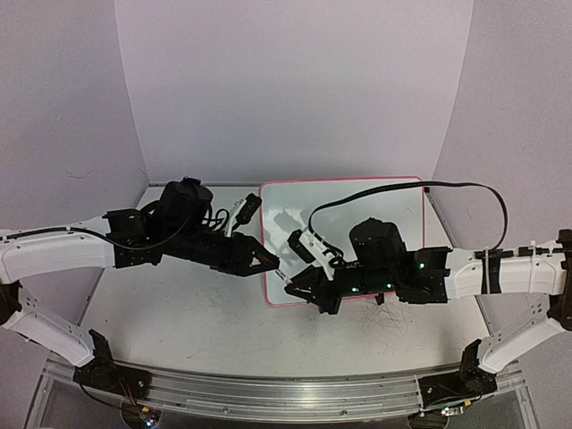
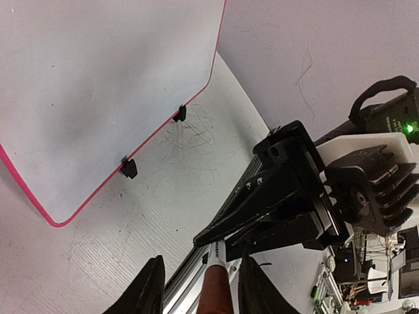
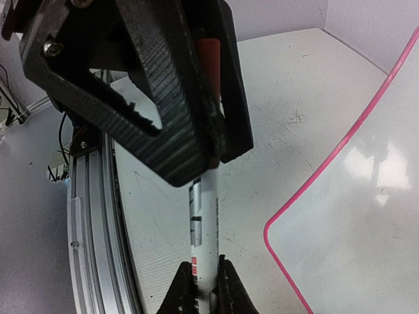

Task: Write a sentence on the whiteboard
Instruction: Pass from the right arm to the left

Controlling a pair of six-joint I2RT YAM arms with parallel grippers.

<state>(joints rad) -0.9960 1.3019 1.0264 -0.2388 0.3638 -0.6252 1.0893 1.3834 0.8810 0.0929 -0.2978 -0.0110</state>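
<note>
Tabletop [image 1: 179, 313]; L gripper [image 1: 271, 262] prob. on marker [image 3: 201, 226]

Whiteboard [image 1: 357, 223] lies flat on the bench [image 1: 179, 313], centre-rear. Left tool [image 1: 271, 262] sits just left of the board's near-left corner, right tool [image 1: 292, 290] at that corner. Marker [image 3: 203, 222] runs between them: body in right tool, cap end between left tool's fingers [image 2: 147, 288]. Mounting rail [image 1: 268, 384] along bench's near edge.
</note>
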